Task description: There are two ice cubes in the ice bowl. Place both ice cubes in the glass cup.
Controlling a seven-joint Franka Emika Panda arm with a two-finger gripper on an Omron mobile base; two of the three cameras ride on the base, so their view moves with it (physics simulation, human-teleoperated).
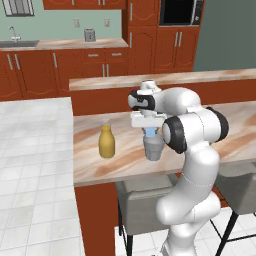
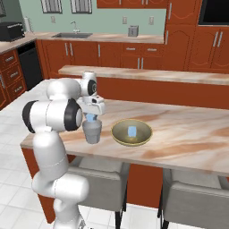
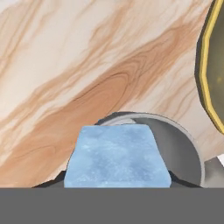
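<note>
Hovering right over the glass cup (image 2: 92,131) now, gripper (image 2: 91,117) pointed straight down, one ice cube (image 3: 117,156) pinched between the finger tips. Jaws drawn in to the cube's width, pressing on two opposite flat faces; the finger tips themselves hard to make out behind the block in the hand view, so exact contact points unclear. Cube sitting just above the tumbler's rim, nothing else touched.

Cup standing near the front edge of the worktop (image 2: 188,134), toward its left end in the right base view. Ice bowl (image 2: 131,133) just beside it, further along the same front strip, apart from the cup. Second ice cube (image 2: 132,130) lying in the bowl's middle, untouched. Yellow bottle (image 1: 106,142) well off to the other side of the cup, out of the way.

On handling: small, light, rigid block, but likely slick — smooth translucent faces, little for the pads to bite on. Best held square across parallel faces, centred, not on a corner or edge, or it may squirt out. From the hand view, cube a touch off the cup's centre toward one wall, though seemingly within the mouth. Drop short, breakage probably no worry; a bounce off the rim the likelier upset.
</note>
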